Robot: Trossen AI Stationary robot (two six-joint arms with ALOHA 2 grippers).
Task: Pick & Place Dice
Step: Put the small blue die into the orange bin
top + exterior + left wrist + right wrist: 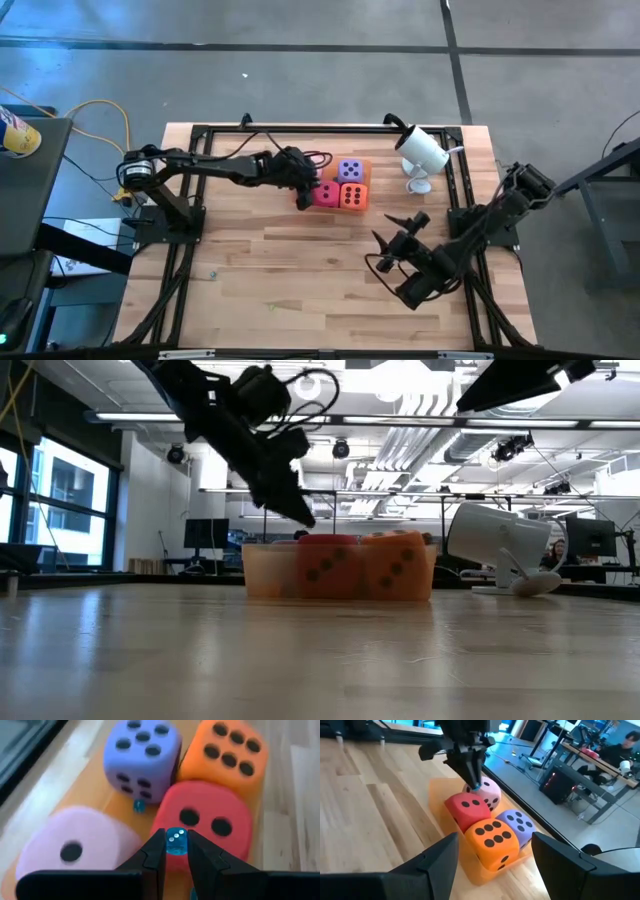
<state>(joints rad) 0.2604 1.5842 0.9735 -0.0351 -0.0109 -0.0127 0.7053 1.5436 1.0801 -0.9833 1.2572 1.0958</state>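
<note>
Four soft dice sit packed in a flat orange tray [437,790] at the far middle of the table: red [468,809], pink [487,792], orange [492,837] and purple [517,822]. My left gripper [176,851] hangs just above the red die [200,820] and is shut on a tiny clear blue die [176,841]. A second tiny blue die [138,806] lies on the tray floor between the big cubes. My right gripper [398,228] waits open over the table's near right, pointing toward the tray. My left gripper pinches the tiny blue die by two opposite faces [175,848] at the very ends of its two fingers. The fingers slant down from the table's left side. The die is lifted clear, over the red die's top edge, with a white-pipped face showing.
A white camera-like device [422,150] stands on the table to the right of the tray. Black frame rails [200,180] run along the table's left, far and right sides. Bare wood lies in front of the tray. A person [627,745] sits in the room beyond.
</note>
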